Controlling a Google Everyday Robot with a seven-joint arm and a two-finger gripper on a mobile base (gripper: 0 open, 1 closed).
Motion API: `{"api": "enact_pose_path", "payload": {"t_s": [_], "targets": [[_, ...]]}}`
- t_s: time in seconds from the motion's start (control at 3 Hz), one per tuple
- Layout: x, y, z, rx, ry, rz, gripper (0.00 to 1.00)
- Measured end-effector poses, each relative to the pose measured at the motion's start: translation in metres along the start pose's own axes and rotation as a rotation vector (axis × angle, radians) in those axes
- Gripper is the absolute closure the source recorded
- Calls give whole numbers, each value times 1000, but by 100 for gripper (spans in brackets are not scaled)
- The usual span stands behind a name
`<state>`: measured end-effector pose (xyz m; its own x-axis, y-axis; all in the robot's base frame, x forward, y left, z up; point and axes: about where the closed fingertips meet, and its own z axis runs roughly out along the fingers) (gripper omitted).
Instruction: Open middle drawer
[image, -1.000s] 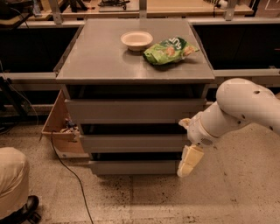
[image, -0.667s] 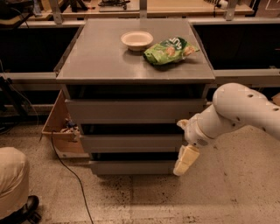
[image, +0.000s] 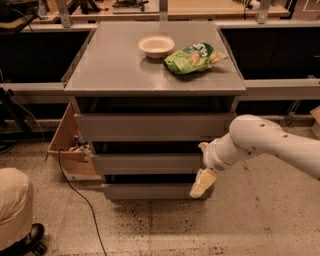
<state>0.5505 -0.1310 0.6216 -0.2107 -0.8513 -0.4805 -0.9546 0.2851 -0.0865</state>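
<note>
The grey cabinet has three handleless drawers stacked under its top. The middle drawer (image: 147, 163) shows a long flat grey front, about level with the fronts above and below it. My gripper (image: 201, 184) hangs from the white arm (image: 260, 142) at the cabinet's right front. Its cream-coloured fingers (image: 202, 182) point down in front of the right end of the bottom drawer (image: 150, 191), just below the middle drawer's right end. The top drawer (image: 155, 126) has the tallest front.
A white bowl (image: 156, 45) and a green chip bag (image: 194, 56) lie on the cabinet top (image: 110, 70). An open cardboard box (image: 70, 145) stands left of the cabinet, with a black cable (image: 80, 195) on the floor. A tan object (image: 14, 207) is at bottom left.
The arm and gripper have shifted a little to the left, closer to the drawer fronts. The drawers have not moved.
</note>
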Motion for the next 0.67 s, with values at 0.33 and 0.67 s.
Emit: {"api": "enact_pose_path", "payload": {"t_s": [0.33, 0.67], "targets": [[16, -15, 43, 8, -10, 7, 0], [43, -43, 114, 25, -85, 2, 0]]}}
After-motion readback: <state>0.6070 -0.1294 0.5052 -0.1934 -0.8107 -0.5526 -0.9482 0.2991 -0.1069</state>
